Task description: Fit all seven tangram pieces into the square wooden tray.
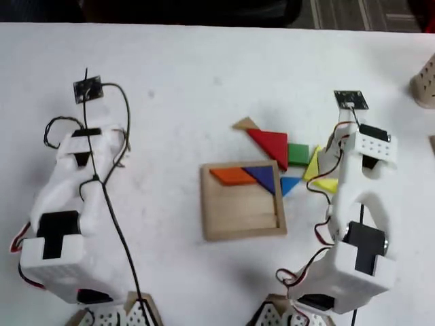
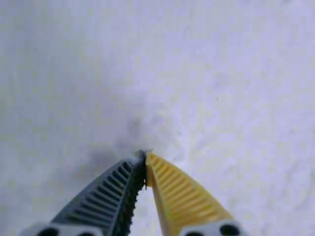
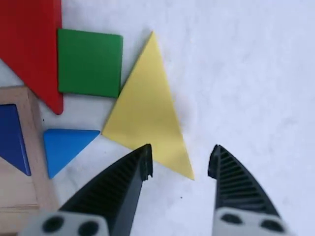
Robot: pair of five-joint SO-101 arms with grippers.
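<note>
Wooden tray (image 1: 242,224): flat on the white table (image 1: 204,81) between the two arms; orange piece (image 1: 233,176) and dark blue triangle (image 1: 265,178) seated side by side along its far edge.
Loose pieces: red triangle (image 1: 270,145) just past the tray's far right corner; green square (image 1: 298,153) touching the red one's side; yellow triangle (image 1: 313,163) just beside the square; light blue triangle (image 1: 289,185) against the tray's right wall; tan triangle (image 1: 245,123) farthest out.
Right arm (image 1: 360,224): folded low, right of the tray, wrist aimed over the yellow triangle.
Right gripper (image 3: 180,158): moderately wide, holding nothing, jaws standing either side of the yellow triangle's nearest tip.
Left arm (image 1: 64,204): folded at the table's left, well apart from the tray.
Left gripper (image 2: 146,156): pinched closed, tips meeting, pointed at white tabletop.
</note>
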